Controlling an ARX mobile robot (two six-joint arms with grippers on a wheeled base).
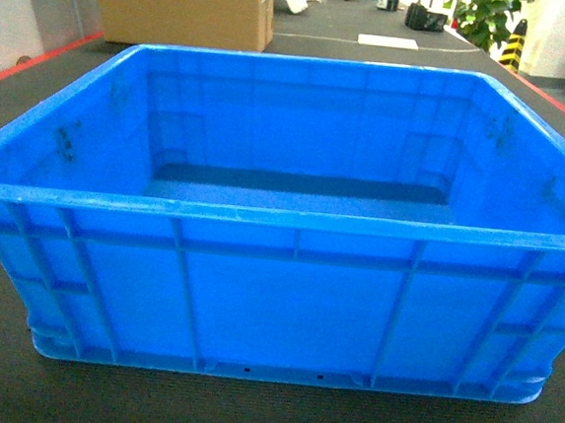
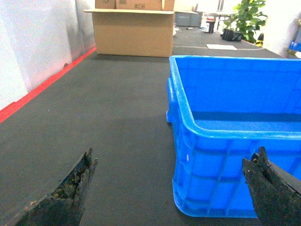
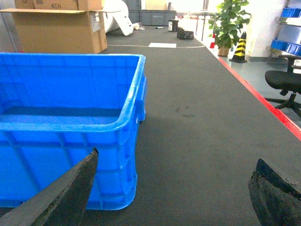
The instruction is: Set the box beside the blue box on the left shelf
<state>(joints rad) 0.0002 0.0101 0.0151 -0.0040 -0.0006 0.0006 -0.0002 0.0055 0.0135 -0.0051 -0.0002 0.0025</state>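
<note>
Left gripper point(image 2: 171, 188) apart, right gripper point(image 3: 174, 188) apart, box point(image 1: 275, 300) at 12 o'clock between; close both evenly on side rims, lift level

A large rectangular bright blue plastic crate point(image 1: 275, 300) is seen with vertical ribs patterning its walls and two small dark dots at its base edge. It is set on a dark grey, finely textured floor mat point(image 2: 117, 122) edged by a red stripe point(image 2: 42, 87). At 11 o'clock a plain brown cardboard box point(image 1: 182, 3) is shown. At 1 o'clock a green leafy plant point(image 3: 228, 21) and a yellow-and-black striped cone point(image 3: 240, 47) are visible.
</note>
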